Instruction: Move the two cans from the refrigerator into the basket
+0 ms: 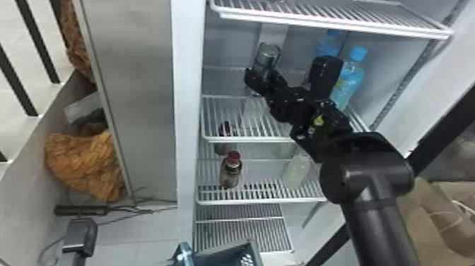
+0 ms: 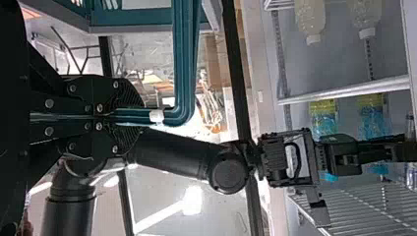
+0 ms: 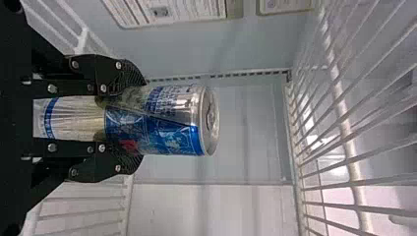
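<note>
Can [image 1: 268,53] clamped in right end effector [image 1: 265,77], inside refrigerator [image 1: 188,106]

Readable text: none | can [image 3: 184,113]: blue print [image 3: 167,136], illegible | panels [image 3: 169,12] on refrigerator wall [image 3: 221,49]: printed lines, illegible | blue-capped bottle [image 1: 350,76]: yellow label [image 1: 339,84], unreadable

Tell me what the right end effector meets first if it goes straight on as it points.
Beyond the can in its grip, the right end effector would probably meet the refrigerator's inner wall first, though the depth of the gap is unclear.
</note>
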Robot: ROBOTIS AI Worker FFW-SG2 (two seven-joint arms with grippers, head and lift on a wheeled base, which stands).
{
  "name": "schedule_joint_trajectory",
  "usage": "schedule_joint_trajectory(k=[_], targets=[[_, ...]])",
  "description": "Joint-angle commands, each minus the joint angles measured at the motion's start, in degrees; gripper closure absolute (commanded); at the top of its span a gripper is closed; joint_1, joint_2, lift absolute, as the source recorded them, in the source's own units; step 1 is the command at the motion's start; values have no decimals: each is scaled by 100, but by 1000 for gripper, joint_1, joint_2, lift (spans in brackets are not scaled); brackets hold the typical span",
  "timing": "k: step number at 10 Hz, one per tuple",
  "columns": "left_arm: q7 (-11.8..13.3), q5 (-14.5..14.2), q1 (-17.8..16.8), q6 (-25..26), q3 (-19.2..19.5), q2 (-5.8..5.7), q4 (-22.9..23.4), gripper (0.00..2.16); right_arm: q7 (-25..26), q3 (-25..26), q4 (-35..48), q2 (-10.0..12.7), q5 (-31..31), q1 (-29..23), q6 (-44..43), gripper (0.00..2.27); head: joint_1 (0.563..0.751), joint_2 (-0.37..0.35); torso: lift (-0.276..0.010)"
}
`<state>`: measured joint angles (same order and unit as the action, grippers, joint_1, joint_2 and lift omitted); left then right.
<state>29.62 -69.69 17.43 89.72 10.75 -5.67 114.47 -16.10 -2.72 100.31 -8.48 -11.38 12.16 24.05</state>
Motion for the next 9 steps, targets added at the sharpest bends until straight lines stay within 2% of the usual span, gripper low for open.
schedule_joint_trajectory(k=[1,9], targets=[[0,-1,14,31,22,4,-7,1197,-24,77,453,-14,-108,-315,126,1233,695,-195,-35],[0,-12,43,31,33,22,7,1197,-314,626,2717,-110,-256,-1975,899,1233,695,-225,-35]])
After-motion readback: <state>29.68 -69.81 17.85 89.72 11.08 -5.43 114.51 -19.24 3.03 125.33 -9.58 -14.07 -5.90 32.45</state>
